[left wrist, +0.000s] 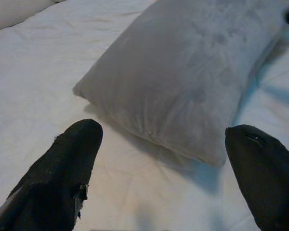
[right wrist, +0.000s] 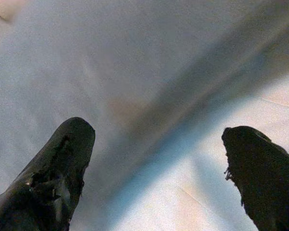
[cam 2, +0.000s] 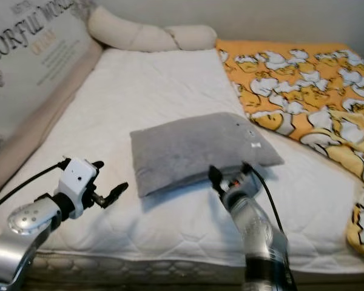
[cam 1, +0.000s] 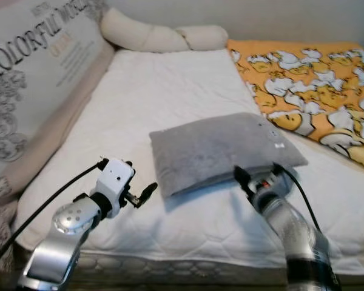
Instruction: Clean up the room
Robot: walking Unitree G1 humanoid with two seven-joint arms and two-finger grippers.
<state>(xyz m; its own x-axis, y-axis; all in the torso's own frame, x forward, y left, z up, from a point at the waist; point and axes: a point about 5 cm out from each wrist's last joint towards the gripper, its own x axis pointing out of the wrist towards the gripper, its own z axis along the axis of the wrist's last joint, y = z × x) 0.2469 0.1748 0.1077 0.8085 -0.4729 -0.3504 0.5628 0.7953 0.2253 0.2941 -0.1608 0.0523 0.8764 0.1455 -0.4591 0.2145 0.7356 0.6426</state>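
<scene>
— Where are the grippers?
— The right gripper (right wrist: 159, 168), fingers spread wide, is nosed against the near edge of the grey pillow (cam 1: 221, 148), at the pillow's 6 o'clock. The left gripper (left wrist: 164, 168), also spread wide and holding nothing, hovers off the pillow's near-left corner, at its 8 o'clock.
— And around them?
— The pillow lies mid-mattress (cam 1: 164, 91); an orange duck-print blanket (cam 1: 315, 85) spreads at 2 o'clock, cream bolsters (cam 1: 161, 35) at 12.

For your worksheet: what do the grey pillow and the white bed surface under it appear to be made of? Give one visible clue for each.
Grey pillow: probably soft plush or velour fabric, matte, with a faintly mottled nap. White bed surface: apparently quilted cotton-like cloth, matte, with stitched diamond lines and small puckers.
</scene>
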